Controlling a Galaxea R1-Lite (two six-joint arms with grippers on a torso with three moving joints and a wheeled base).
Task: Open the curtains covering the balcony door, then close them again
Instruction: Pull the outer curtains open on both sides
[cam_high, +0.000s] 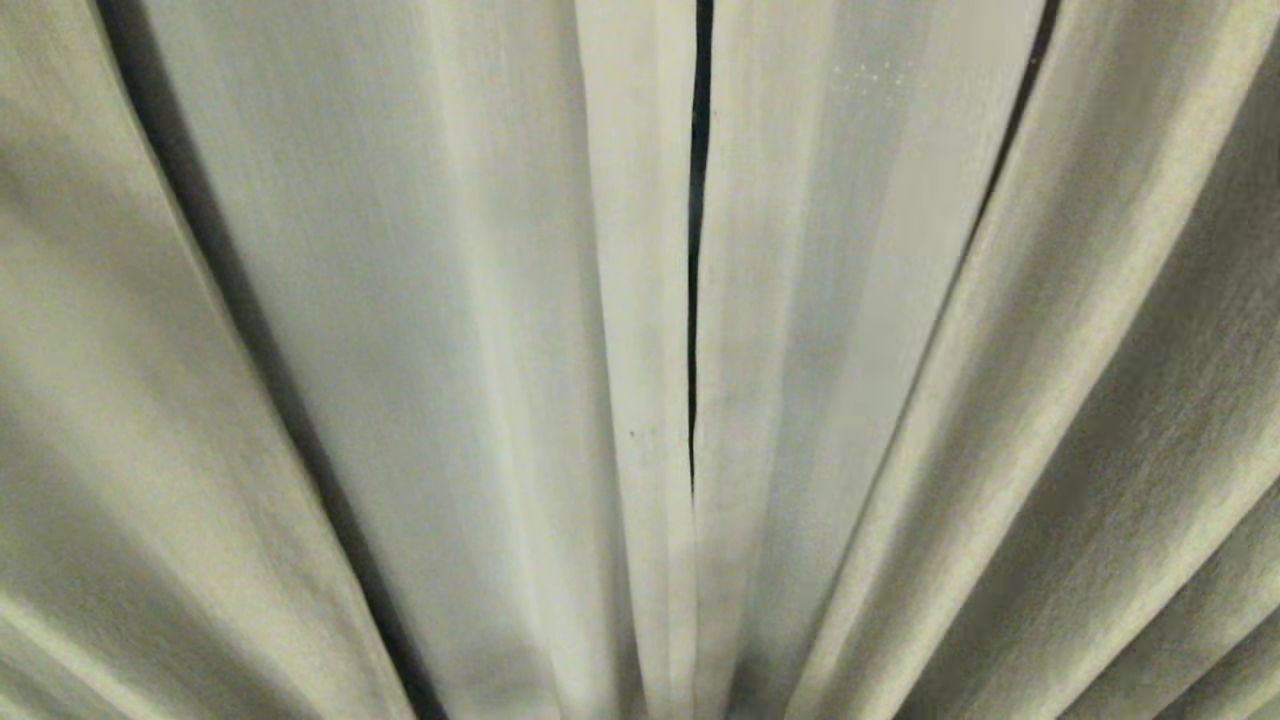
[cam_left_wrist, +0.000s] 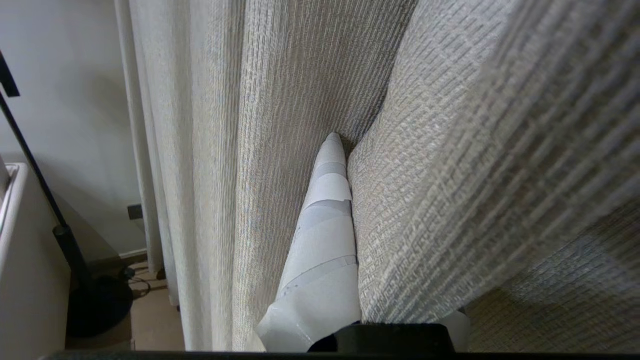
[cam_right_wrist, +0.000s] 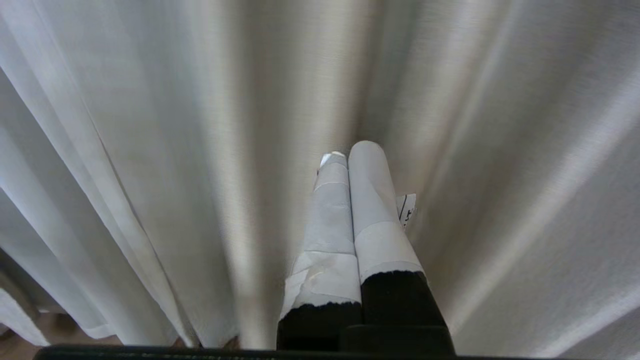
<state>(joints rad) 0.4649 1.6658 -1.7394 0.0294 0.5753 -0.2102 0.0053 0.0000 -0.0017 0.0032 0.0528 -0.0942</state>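
The curtains (cam_high: 420, 330) fill the head view from edge to edge, their two hemmed edges meeting down the middle with only a thin dark slit (cam_high: 693, 300) between them, so the balcony door behind is hidden and cannot be made out. The left gripper (cam_left_wrist: 345, 150) is clenched on a fold of the left curtain: one taped white finger (cam_left_wrist: 325, 225) shows bare, while the woven fabric (cam_left_wrist: 475, 175) lies pressed against it on its inner side and drapes over the other finger, covering it. Away from that fold, on the finger's outer side, more pleats hang straight down toward a wall (cam_left_wrist: 65, 100), a dark floor-lamp stand (cam_left_wrist: 75, 260) and a strip of floor. The right gripper (cam_right_wrist: 350, 152) is closed on nothing, its two taped fingers (cam_right_wrist: 330, 210) pressed together, with smooth pleats just ahead of the tips and to either side; whether they touch the cloth cannot be told. As a judgement, the panels stand drawn shut. Either the opening pull is about to begin, with everything left to do, or the closing stroke is ending; the pictures alone cannot settle which.
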